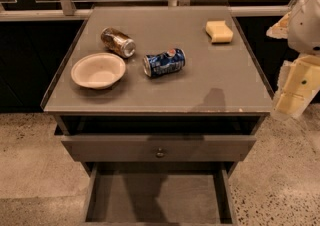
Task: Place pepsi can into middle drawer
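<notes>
The pepsi can [164, 62], blue with a round logo, lies on its side near the middle of the grey cabinet top [210, 85]. The middle drawer [155, 200] is pulled out below, a shallow grey tray with a bare floor. My gripper [296, 95] hangs at the right edge of the view, beside the cabinet's front right corner, well right of the can and apart from it. It holds nothing that I can see.
A brown-gold can [118, 42] lies on its side left of the pepsi can. A white bowl [98, 70] sits at the front left. A yellow sponge [219, 31] lies at the back right. A grey drawer front with a round knob [159, 153] sits above the open drawer.
</notes>
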Robot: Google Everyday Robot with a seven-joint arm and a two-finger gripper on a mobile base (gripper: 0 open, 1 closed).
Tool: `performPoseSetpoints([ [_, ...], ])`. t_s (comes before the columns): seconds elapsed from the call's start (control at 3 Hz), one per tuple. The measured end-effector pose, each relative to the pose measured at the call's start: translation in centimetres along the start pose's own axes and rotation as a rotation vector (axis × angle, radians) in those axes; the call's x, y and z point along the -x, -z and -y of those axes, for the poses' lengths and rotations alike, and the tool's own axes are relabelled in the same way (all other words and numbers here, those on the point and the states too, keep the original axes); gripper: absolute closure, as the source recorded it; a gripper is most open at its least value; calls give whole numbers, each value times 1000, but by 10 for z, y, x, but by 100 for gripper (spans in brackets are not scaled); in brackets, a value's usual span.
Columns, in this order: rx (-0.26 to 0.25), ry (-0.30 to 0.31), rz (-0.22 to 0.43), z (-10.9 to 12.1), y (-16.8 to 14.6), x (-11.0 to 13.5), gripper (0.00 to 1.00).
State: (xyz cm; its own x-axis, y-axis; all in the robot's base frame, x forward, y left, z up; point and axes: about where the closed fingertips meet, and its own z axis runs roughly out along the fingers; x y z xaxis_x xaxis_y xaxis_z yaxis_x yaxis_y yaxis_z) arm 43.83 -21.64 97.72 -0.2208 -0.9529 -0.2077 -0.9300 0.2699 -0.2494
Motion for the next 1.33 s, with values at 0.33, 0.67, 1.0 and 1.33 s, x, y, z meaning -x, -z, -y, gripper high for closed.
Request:
performPoseSetpoints([
  [0.33,-5,0,3,9,2,-2,0],
  [0.67,14,-6,5,38,-4,-10,0],
  [1.0,2,7,64,81,-13,-5,0],
  [1.33,-18,41,133,119,-35,11,0],
])
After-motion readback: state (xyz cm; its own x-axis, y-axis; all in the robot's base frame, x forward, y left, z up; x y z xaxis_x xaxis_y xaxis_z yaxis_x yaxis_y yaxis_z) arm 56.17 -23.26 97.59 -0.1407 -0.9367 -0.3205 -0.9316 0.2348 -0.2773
